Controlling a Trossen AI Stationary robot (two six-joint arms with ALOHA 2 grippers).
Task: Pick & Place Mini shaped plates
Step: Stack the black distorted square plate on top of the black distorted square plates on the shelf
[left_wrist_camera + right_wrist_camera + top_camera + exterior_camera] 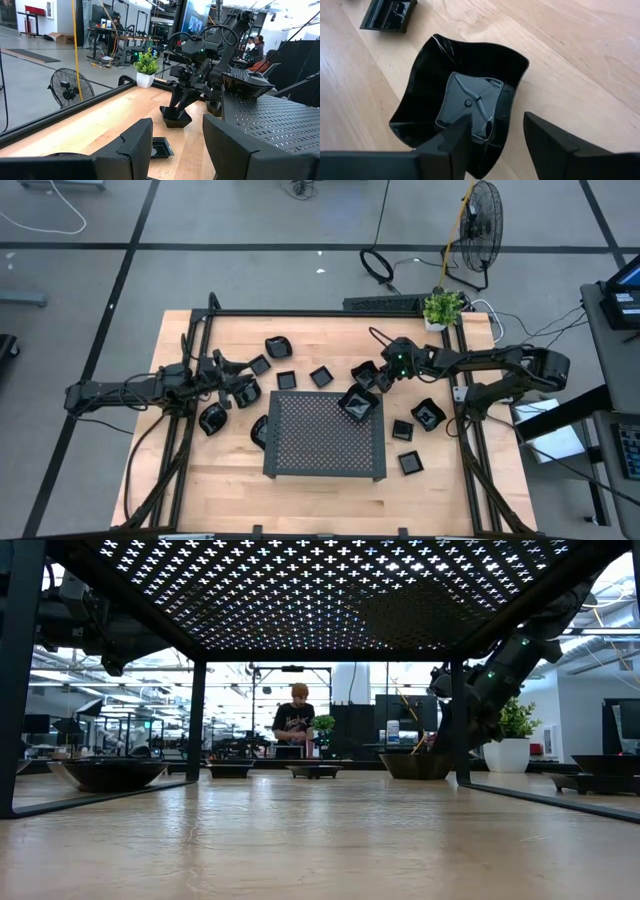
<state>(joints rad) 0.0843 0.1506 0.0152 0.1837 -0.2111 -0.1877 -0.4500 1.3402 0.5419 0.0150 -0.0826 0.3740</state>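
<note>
On the table: a pale wooden top (200,480) framed by dark rails, holding a large perforated dark tray (325,435) raised on legs near the middle.
Room: grey floor with taped lines; a standing fan (478,225) and a potted plant (443,307) at the far edge of the table; a person (297,720) stands at a bench far behind the table in the low view.
Small plates: about a dozen glossy black dishes (320,376) of mixed shapes lie scattered on the wood around the tray; one dish (358,406) sits on the tray's far right corner.
Dish under the right arm: a wavy-edged square dish (465,102) with a flat square floor rests on the wood just off the tray's far right corner.
Right gripper: the right gripper (372,378) is down over that dish, one finger (452,145) inside the bowl and the other outside its rim; the jaws stand apart astride the wall, and whether they already pinch it is hard to tell.
Left gripper: the left gripper (240,387) is held well above the wood by the tray's far left corner, fingers (135,145) spread with nothing between them; a flat dish (159,148) lies on the wood just ahead of it.
</note>
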